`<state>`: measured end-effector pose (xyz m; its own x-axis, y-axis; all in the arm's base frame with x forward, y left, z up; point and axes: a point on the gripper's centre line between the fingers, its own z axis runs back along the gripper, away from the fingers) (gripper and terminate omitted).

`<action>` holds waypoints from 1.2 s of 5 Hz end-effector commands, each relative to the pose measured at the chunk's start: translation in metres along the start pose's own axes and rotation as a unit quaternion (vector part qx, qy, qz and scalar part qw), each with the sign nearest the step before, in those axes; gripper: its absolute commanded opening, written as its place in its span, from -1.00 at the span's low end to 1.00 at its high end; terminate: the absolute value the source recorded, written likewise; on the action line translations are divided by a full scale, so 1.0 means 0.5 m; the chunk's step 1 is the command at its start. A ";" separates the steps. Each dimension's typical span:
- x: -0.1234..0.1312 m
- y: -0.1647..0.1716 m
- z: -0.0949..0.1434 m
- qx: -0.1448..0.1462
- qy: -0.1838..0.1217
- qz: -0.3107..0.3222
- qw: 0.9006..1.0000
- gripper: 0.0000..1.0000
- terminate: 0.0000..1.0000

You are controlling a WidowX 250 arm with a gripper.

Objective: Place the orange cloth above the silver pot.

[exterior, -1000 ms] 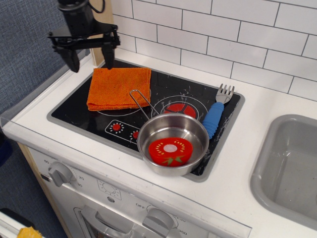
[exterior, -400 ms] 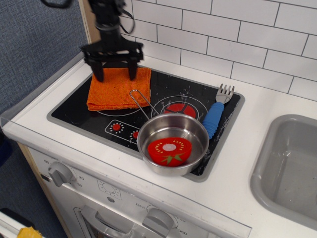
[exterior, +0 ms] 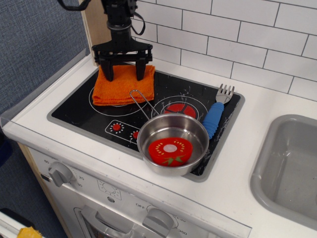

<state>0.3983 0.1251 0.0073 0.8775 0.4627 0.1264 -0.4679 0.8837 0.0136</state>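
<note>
Now black pincer (exterior: 126, 70) spread wide, tips pressed on far edge of bright orange folded terry cloth (exterior: 122, 87), back-left of hob, beside shiny steel saucepan's (exterior: 173, 144) wire handle. Best: pinch firmly, drag clear of handle.

Bright orange cloth (exterior: 123, 85). Shiny silver pot (exterior: 173, 144) holding a red tomato slice (exterior: 170, 150) with pale centre and green leaf. Black end effector (exterior: 123, 67). Black hob (exterior: 79, 109), white rings, red dots. Blue-handled grey fork (exterior: 216, 112). White tiles (exterior: 237, 34).
</note>
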 end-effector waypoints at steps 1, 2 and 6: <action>-0.070 -0.171 0.020 -0.034 0.027 -0.147 0.988 1.00 -1.00; -0.113 -0.234 0.044 -0.040 0.021 -0.188 0.981 1.00 -1.00; -0.117 -0.267 0.102 -0.032 -0.012 -0.205 0.978 1.00 -1.00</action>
<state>0.4088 -0.0269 0.0174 0.9950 0.0690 0.0720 -0.0702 0.9974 0.0145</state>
